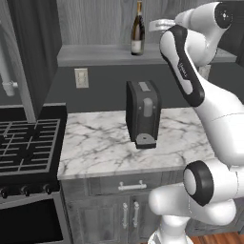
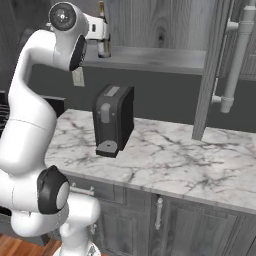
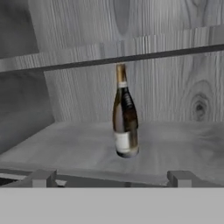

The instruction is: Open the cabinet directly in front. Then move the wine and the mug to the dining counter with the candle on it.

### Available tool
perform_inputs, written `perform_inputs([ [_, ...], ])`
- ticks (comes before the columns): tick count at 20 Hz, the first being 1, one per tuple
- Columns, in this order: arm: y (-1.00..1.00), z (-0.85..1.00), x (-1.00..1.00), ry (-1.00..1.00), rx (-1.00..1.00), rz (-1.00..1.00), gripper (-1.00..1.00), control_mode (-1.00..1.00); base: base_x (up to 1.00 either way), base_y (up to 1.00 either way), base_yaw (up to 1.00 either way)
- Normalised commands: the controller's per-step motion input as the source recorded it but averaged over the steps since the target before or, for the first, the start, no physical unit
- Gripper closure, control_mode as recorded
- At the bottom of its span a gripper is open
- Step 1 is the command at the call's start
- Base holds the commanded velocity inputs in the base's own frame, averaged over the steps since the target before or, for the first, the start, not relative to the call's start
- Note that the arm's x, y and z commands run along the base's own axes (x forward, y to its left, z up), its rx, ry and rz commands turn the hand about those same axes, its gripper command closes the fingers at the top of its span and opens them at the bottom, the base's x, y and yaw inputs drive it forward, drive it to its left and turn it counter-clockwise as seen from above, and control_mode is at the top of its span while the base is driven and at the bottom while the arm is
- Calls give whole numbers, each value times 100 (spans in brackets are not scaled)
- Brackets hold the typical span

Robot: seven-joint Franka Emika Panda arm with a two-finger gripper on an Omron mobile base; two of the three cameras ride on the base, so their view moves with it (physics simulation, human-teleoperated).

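The wine [image 3: 125, 118] stands upright on the cabinet [image 3: 175, 144] shelf, ahead of the gripper [image 3: 111, 177], whose fingers are spread wide and empty. A hasty or off-centre approach could topple the tall bottle.

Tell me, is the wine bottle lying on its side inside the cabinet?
No, the wine bottle stands upright on the cabinet shelf, neck pointing up.
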Motion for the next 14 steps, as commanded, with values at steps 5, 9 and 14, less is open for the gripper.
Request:
perform_inputs([
  [5, 14, 0, 30, 0, -1, -13, -100, -100, 0, 0, 0],
  [9, 0, 0, 40, 0, 0, 0, -100, -100, 0, 0, 0],
  [14, 0, 0, 44, 0, 0, 0, -100, -100, 0, 0, 0],
])
